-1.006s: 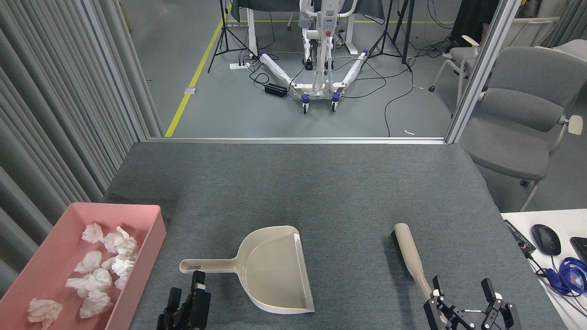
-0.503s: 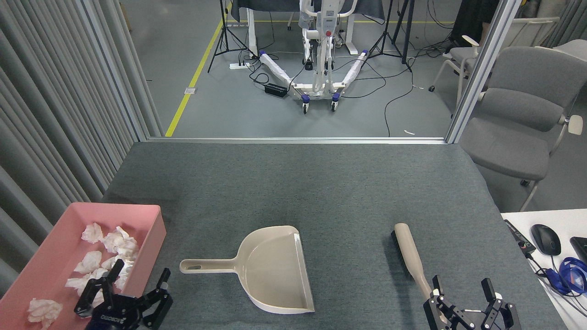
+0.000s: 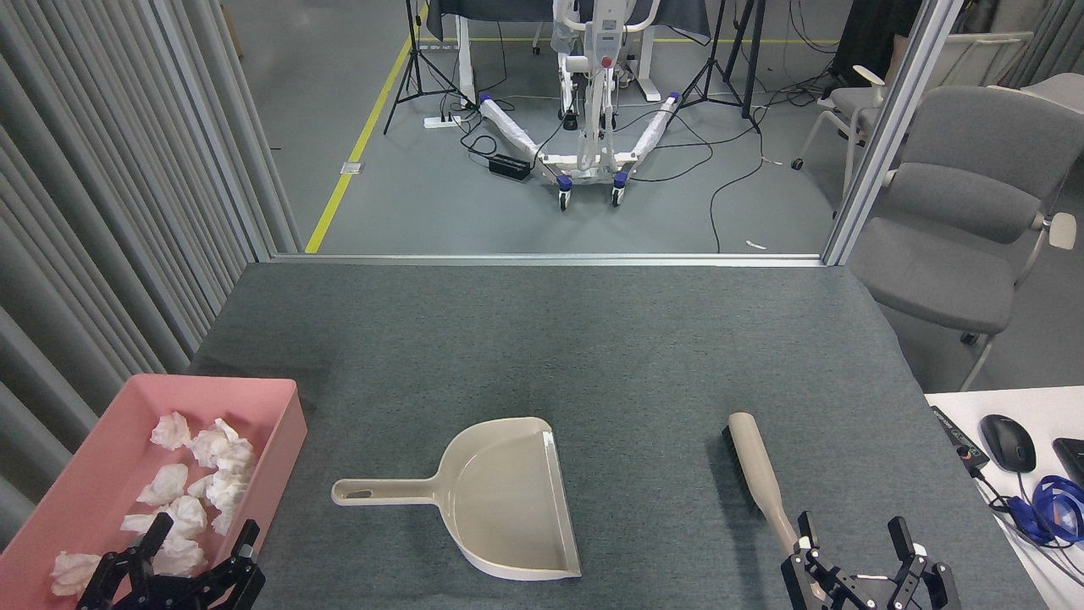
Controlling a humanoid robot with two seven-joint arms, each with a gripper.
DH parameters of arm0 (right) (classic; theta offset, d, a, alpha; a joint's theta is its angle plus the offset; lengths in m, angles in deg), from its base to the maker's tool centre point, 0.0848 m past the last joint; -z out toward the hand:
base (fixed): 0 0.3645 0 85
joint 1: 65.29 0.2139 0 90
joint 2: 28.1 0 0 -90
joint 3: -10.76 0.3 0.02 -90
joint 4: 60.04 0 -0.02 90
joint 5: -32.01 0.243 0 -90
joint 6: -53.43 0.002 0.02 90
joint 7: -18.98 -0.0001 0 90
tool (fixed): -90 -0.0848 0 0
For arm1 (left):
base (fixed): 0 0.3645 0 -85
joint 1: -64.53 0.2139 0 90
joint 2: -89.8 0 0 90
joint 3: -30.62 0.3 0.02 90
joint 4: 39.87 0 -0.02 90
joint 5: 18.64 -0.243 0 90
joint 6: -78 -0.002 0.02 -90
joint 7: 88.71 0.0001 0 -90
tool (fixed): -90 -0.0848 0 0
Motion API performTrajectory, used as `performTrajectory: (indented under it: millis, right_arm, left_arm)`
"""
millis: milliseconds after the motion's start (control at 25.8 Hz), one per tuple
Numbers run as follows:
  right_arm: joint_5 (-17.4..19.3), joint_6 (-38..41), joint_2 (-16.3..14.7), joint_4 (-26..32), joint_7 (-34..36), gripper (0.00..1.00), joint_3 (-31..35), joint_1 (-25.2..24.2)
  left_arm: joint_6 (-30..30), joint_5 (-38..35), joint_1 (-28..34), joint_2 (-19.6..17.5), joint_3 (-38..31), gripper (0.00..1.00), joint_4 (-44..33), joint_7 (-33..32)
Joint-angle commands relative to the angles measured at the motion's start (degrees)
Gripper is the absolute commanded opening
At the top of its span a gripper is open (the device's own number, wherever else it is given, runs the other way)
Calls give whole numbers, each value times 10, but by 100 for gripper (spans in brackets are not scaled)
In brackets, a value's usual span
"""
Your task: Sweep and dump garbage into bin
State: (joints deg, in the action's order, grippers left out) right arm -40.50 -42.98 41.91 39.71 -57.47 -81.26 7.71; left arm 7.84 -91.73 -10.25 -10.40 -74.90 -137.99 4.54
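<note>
**At lower left: garbage lies in the bin, both tools set down**

Along the lower-left edge of the frame, the bin (image 3: 279,424) sits on the grey table (image 3: 593,339) with the garbage (image 3: 190,483) inside it, a loose scatter of crumpled white tissue wads. I see no wads on the table surface itself.

My left gripper (image 3: 174,563) hangs at the bottom left, over the bin's near corner. Its jaws stand spread wide and hold nothing. My right gripper (image 3: 855,555) sits at the bottom right, jaws likewise spread. The handle end of the brush (image 3: 756,466) runs toward the left jaw, but I see no closing on it.

The dustpan (image 3: 508,500) lies flat at lower centre, scoop empty, handle pointing toward the left of the frame, well apart from both grippers.

Handling assessment, by judgement: the wads look very light and soft. They would crush under a pinch and could drift or roll off under a fast sweep, so the brush and pan suit them better than a direct grasp. The dustpan appears rigid, light and smooth. I would take it by the slim handle near the hanging slot. The brush I would take at its tapered handle, clear of the bristles. The bin looks stiff yet light enough to slide if bumped.
</note>
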Motion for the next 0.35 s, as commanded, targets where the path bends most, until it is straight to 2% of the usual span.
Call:
performTrajectory:
  millis: [0,310]
  right_arm:
    - [0,0,0,0,0,98,0,-1]
    - [0,0,0,0,0,98,0,-1]
  left_arm:
    - [7,1,-19,10,-2,100,6,-4]
    - [8,-4,-16,7,-6,100,8,6]
